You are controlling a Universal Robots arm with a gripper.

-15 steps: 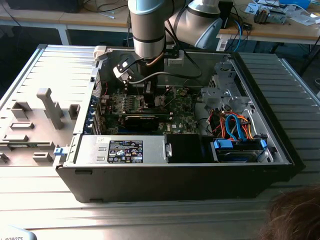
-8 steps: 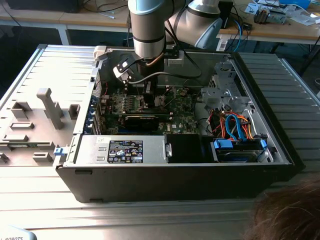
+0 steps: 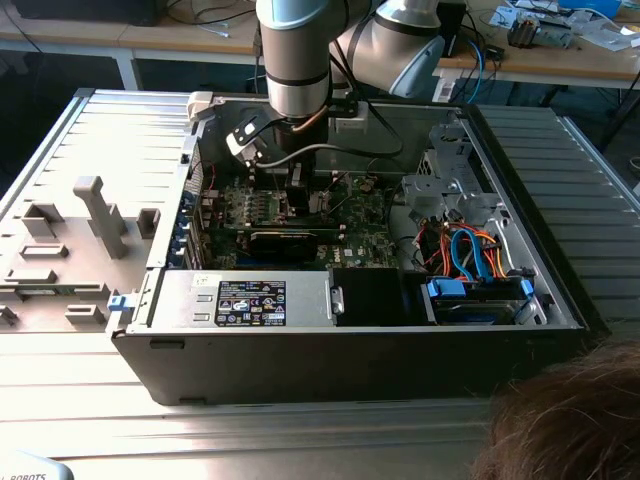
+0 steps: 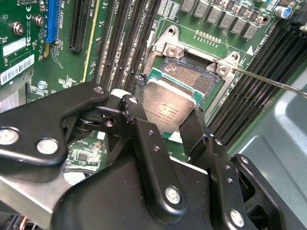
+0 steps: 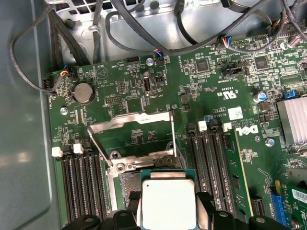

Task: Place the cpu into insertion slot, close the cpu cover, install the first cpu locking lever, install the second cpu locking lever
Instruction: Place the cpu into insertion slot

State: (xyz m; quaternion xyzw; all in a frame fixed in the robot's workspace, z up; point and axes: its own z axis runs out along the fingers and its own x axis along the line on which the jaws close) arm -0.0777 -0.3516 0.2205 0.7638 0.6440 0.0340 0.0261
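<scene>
In the exterior view the arm [image 3: 298, 70] reaches down into an open case [image 3: 300, 350] on the worktop [image 3: 120, 130], above the board [image 3: 360, 225]. In the second wrist view the fingers [image 4: 141, 129] grip the cpu [image 4: 168, 108] by opposite edges, and it partly covers the slot [image 4: 192, 76]. In the first wrist view the cpu [image 5: 168, 203] lies between the fingers [image 5: 204, 203], beside the cover [image 5: 132, 136], which is flipped open off the slot [image 5: 125, 182].
</scene>
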